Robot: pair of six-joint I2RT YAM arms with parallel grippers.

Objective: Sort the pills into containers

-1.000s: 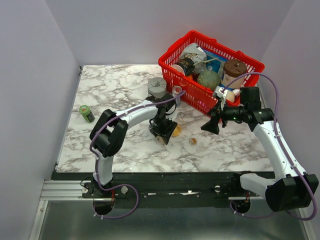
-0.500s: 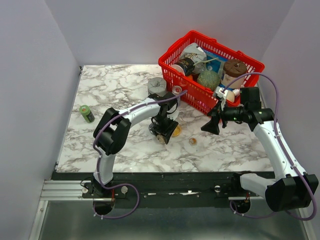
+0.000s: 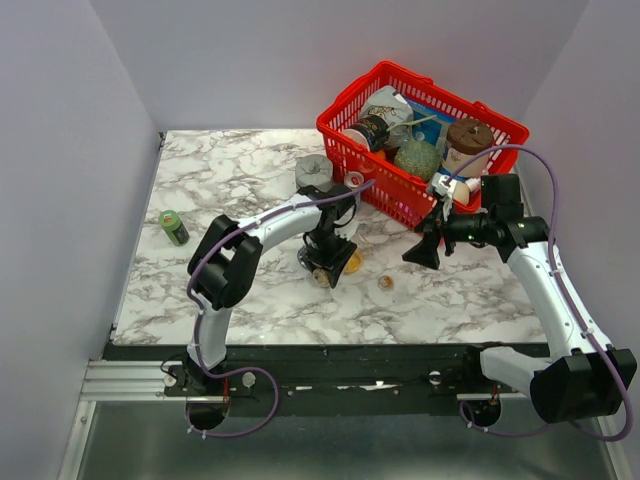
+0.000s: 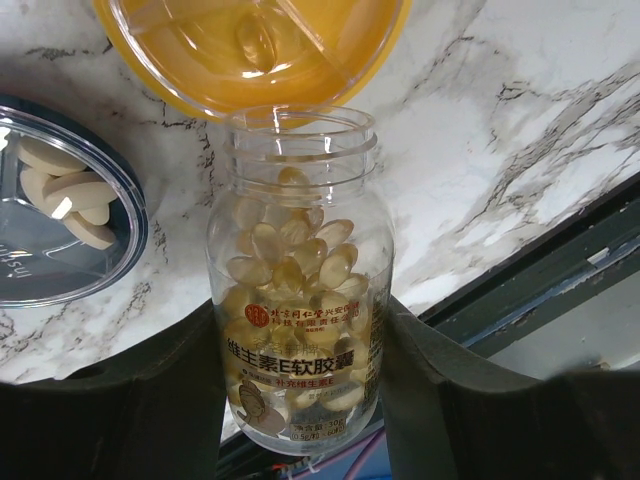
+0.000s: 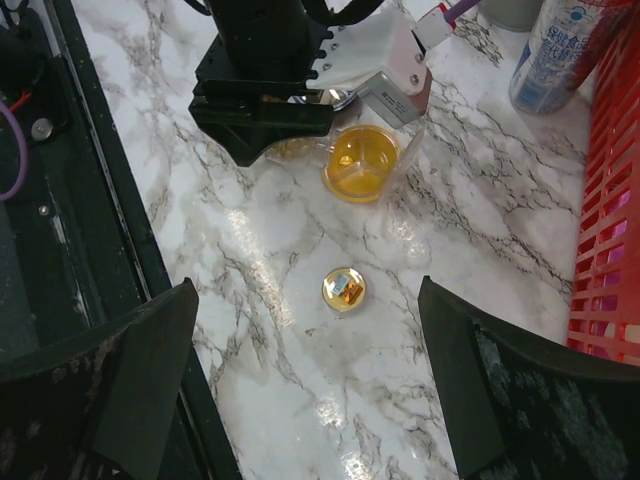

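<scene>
Left wrist: my left tool (image 4: 300, 385) grips the pill bottle (image 4: 298, 300), mouth at the orange dish (image 4: 250, 55); right tool (image 5: 310, 370) wide open, empty.

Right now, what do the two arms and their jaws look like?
The left arm and right arm have white link shells and black joint housings. A purple cable loops along each. The jaws are black, broad and matt. No markings are readable.

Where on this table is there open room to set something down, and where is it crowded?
Bare marble: far left, between the green bottle and the grey cylinder; also the near-edge strip by the gold cap. Crowded mid-table: the left fingers hold the pill bottle at the orange dish, silvery dish alongside, red basket behind.
</scene>
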